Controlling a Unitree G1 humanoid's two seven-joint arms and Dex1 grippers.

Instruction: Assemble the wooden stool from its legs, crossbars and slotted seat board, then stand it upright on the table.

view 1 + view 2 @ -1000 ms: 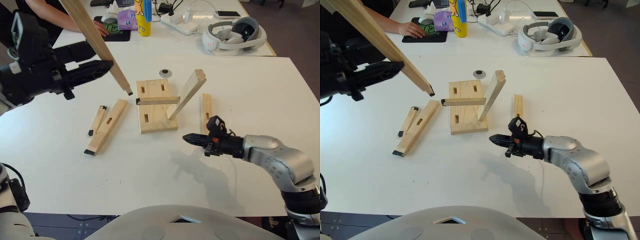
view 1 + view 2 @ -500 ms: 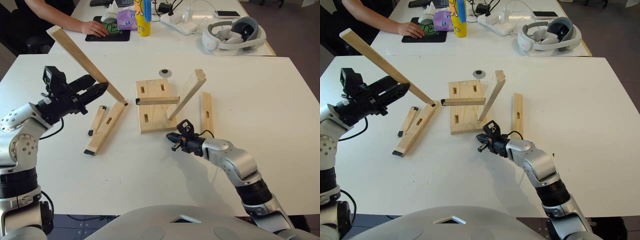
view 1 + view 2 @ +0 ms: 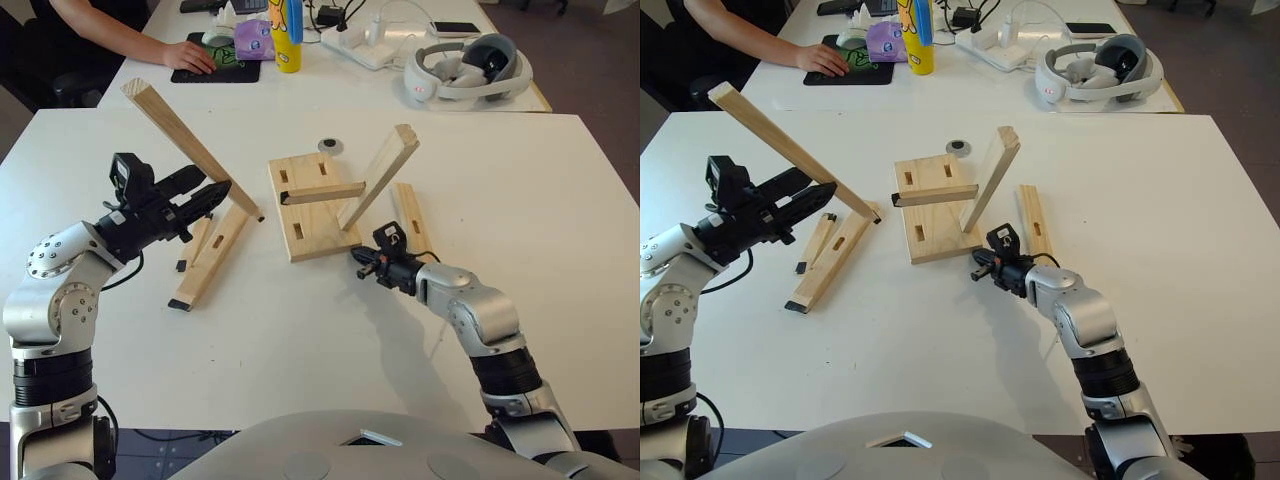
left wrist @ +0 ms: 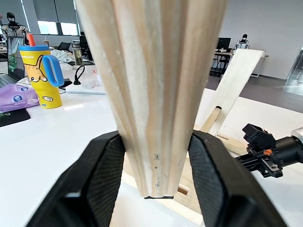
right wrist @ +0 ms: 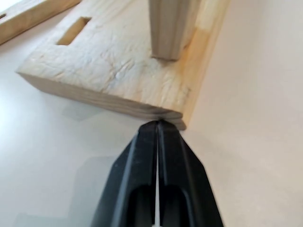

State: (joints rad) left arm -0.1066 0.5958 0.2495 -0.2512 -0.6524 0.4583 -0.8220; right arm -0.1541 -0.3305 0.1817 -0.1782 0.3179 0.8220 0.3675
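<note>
Head view: the slotted seat board point(image 3: 312, 228) lies flat mid-desk point(image 3: 300, 350). One leg point(image 3: 380, 178) stands tilted in a slot on its right side, and a crossbar point(image 3: 322, 193) juts from that leg across the board. Left of the board, the left gripper point(image 3: 212, 195) holds a second leg point(image 3: 180, 138) slanted in the air, its lower end near the board's left edge, above a loose leg point(image 3: 212, 255) and a short crossbar point(image 3: 194, 240). A further leg point(image 3: 408, 215) lies just right of the board. The right gripper point(image 3: 360, 268) sits at the board's near right corner.

Left wrist view: the padded fingers point(image 4: 102, 175) are clenched on both faces of the second leg.

Right wrist view: the fingers point(image 5: 142, 156) are pressed together, grasping nothing, their tip touching the board's edge.

The step in hand looks like fitting the second leg. Next, its end needs lining up over an open slot, with the board kept steady.
</note>
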